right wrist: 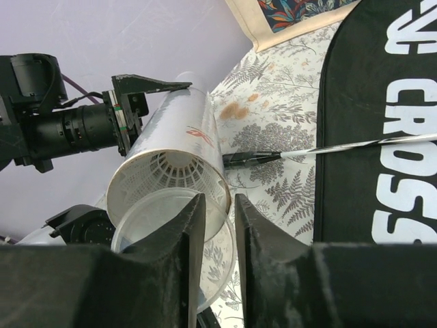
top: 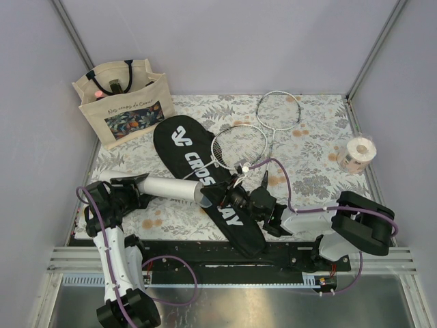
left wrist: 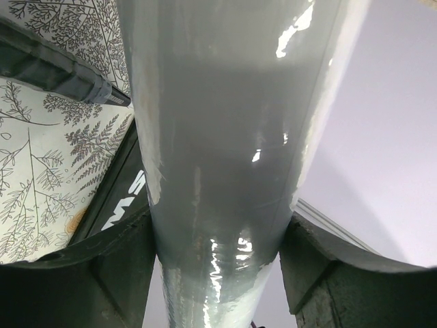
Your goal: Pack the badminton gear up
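My left gripper [top: 136, 183] is shut round the long white tube [top: 171, 186], which lies pointing right, well above the table; the tube [left wrist: 225, 137] fills the left wrist view between both fingers [left wrist: 130, 246]. Its open end [right wrist: 171, 171] shows a white lattice inside. A clear round lid [right wrist: 157, 219] sits tilted at that end. My right gripper [right wrist: 220, 205] is at the lid's rim, jaws a little apart. The black cover [top: 198, 164] lies diagonally in the middle. Two white-framed rackets [top: 239, 145] [top: 278, 109] lie behind it, one shaft [right wrist: 355, 145] crossing the cover [right wrist: 382, 123].
A beige floral tote bag [top: 123, 102] stands at the back left. A pale tape roll [top: 358, 154] sits near the right edge. Grey walls close in the patterned table [top: 321, 137] on three sides.
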Robot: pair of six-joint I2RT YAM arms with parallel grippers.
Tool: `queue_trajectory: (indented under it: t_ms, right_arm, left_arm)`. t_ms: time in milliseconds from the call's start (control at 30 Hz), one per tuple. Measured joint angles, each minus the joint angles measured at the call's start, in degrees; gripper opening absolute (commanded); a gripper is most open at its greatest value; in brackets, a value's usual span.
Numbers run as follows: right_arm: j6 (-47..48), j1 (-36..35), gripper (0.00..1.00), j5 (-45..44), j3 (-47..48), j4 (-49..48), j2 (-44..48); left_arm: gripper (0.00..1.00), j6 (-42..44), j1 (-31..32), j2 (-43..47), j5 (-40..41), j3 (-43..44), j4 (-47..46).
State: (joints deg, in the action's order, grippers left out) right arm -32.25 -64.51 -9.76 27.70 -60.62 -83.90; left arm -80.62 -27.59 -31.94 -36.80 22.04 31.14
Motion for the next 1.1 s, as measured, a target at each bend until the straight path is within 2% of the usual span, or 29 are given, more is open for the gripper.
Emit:
queue_trajectory:
  t_ms: [100,167,733,1100]
  right_arm:
    - [-0.57,0.00,0.08,-0.74,0.04,2.62,1.22]
    - [-1.18,0.00,0.00,-1.40,0.04,4.66,2.08]
    - [-3.30,-0.02,0.00,-3.10,0.04,7.69,3.80]
    - [6.08,-0.28,0.00,-5.66,-1.79,-8.35,-0.13]
  left_arm:
    - [0.50,0.02,0.00,-0.07,0.07,0.00,0.00]
    - [0.50,0.11,0.00,-0.42,0.15,0.00,0.00]
    - [0.50,0.42,0.00,-2.69,0.85,0.00,-0.07]
    - [0.51,-1.14,-0.02,-3.08,-1.07,0.00,0.00]
